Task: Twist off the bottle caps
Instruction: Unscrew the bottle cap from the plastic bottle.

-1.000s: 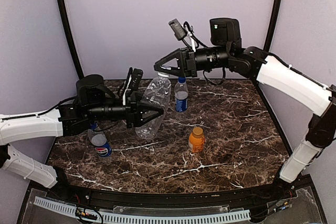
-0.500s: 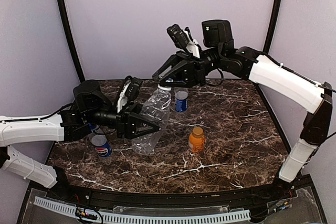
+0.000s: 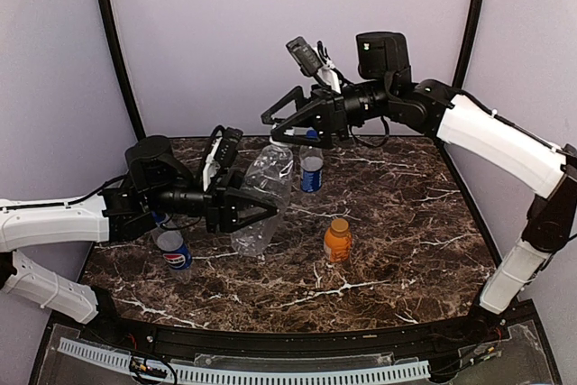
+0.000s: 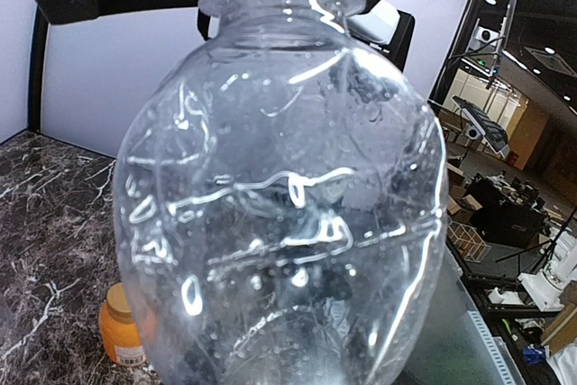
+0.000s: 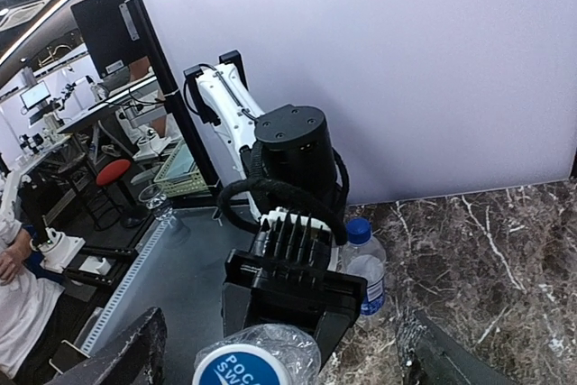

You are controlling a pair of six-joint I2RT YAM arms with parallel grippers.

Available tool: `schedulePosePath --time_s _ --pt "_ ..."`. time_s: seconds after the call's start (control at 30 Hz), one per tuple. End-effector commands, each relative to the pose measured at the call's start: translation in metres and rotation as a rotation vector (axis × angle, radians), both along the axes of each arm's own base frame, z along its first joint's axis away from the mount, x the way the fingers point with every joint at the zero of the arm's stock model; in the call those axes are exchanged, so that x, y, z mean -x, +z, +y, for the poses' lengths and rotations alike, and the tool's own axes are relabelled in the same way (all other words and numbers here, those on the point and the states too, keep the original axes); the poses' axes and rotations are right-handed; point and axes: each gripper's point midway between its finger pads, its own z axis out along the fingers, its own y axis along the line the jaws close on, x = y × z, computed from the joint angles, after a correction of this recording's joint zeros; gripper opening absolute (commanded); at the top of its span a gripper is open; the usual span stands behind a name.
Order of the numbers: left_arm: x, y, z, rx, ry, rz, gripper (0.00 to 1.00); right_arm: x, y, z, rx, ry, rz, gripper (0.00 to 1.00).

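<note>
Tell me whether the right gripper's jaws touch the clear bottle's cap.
Apart. Right wrist view: right gripper jaws spread wide, gaps either side of the cap.

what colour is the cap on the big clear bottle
The cap is white with a blue printed top; right wrist view shows it best.

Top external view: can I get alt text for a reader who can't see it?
The left gripper holds a clear bottle tilted above the marble table, while the open right gripper hovers at its white cap. A Pepsi bottle, a blue-labelled bottle and an orange bottle stand on the table.
</note>
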Motion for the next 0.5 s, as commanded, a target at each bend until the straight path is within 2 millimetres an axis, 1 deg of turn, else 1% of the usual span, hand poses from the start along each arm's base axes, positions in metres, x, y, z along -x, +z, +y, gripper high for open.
schedulePosePath --time_s 0.0,0.03,0.13,0.2,0.23,0.3,0.37,0.47 --pt "-0.010 0.022 0.001 0.026 0.076 -0.065 0.31 -0.006 0.024 -0.007 -0.026 -0.121 0.008 0.86" --pt "-0.016 0.021 0.001 0.015 0.107 -0.065 0.31 -0.009 0.027 -0.007 -0.023 -0.151 0.026 0.86" --pt "-0.028 0.016 0.001 -0.017 0.173 -0.059 0.31 -0.031 0.030 -0.006 0.004 -0.314 0.098 0.87" --pt "-0.039 0.016 0.002 -0.026 0.229 -0.062 0.31 -0.046 0.024 -0.005 0.036 -0.425 0.136 0.87" --pt "-0.040 0.017 0.002 -0.025 0.238 -0.063 0.31 -0.051 0.020 -0.004 0.048 -0.466 0.147 0.86" --pt "-0.044 0.017 0.001 -0.029 0.255 -0.061 0.31 -0.058 0.015 -0.003 0.061 -0.526 0.154 0.86" --pt "-0.047 0.016 0.000 -0.035 0.265 -0.056 0.31 -0.061 0.012 -0.001 0.065 -0.553 0.156 0.84" --pt "-0.050 0.013 -0.001 -0.046 0.277 -0.048 0.31 -0.059 0.012 0.002 0.058 -0.545 0.161 0.79"
